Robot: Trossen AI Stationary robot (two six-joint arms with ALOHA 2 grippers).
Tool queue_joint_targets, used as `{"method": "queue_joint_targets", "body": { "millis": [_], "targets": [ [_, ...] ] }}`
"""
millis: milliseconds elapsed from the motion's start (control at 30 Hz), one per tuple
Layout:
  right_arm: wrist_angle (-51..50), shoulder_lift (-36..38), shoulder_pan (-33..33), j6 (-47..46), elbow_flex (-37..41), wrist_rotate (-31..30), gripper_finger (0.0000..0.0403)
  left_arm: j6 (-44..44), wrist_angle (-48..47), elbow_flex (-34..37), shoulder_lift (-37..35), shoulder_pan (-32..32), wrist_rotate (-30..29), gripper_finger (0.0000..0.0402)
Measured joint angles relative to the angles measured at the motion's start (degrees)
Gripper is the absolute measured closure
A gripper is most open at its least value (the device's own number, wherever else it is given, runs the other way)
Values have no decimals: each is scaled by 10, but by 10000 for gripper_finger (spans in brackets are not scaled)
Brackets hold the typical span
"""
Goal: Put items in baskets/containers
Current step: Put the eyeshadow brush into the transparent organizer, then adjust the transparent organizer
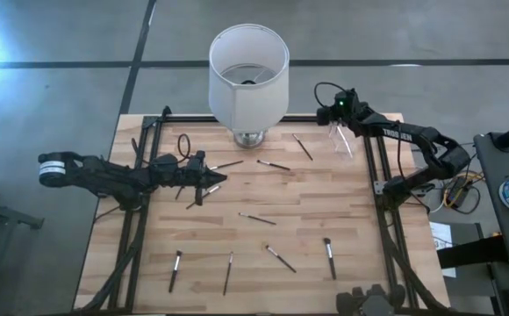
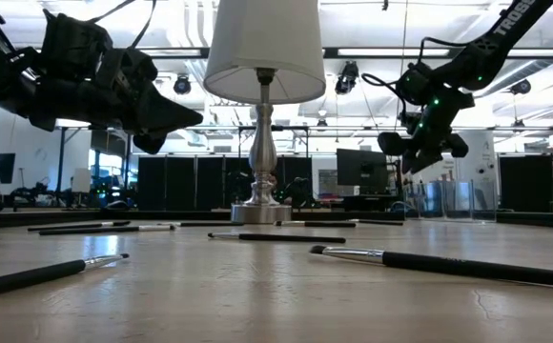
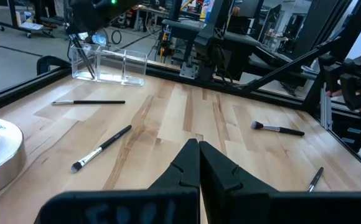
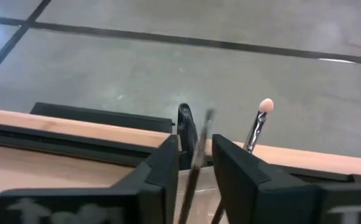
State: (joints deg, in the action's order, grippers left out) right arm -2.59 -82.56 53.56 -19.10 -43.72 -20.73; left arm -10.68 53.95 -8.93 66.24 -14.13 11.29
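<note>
Several thin dark-handled makeup brushes lie flat on the wooden table, among them one [image 1: 274, 165] near the lamp and one [image 1: 329, 258] toward the near edge. The clear container [image 1: 340, 136] stands at the far right of the table and has brushes standing in it [image 3: 84, 59]. My right gripper [image 4: 196, 142] hovers over it, open, with a blurred brush [image 4: 200, 134] in the gap between its fingers. A pale-tipped brush [image 4: 257, 127] stands just beyond. My left gripper [image 3: 199, 152] is shut and empty, raised over the table's left middle [image 1: 215, 178]. My right gripper points down over the clear container. The thin brush shaft [image 4: 196, 165] passes upright through the gap between its fingers and is far narrower than that gap. I cannot tell whether either finger touches it.
A big white lampshade [image 1: 248, 75] on a metal base [image 1: 249, 138] stands at the table's far middle. A dark metal frame rail [image 1: 382, 189] runs along the table's sides. Loose brushes are strewn across the middle and near part of the table.
</note>
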Motion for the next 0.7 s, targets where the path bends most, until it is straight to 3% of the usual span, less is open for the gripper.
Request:
{"method": "queue_joint_targets", "body": {
  "millis": [200,333,467,567,700],
  "targets": [
    [-70,25,-1,16,-19,3,262,0,0,0,0,0,0,402],
    [-201,61,-9,17,-59,4,228,1,0,0,0,0,0,402],
    [-359,88,-23,24,-98,61,209,1,0,0,0,0,0,401],
    [-461,99,-42,24,-111,52,234,1,0,0,0,0,0,402],
    [-508,105,-64,22,-103,48,319,1,0,0,0,0,2,402]
  ]
}}
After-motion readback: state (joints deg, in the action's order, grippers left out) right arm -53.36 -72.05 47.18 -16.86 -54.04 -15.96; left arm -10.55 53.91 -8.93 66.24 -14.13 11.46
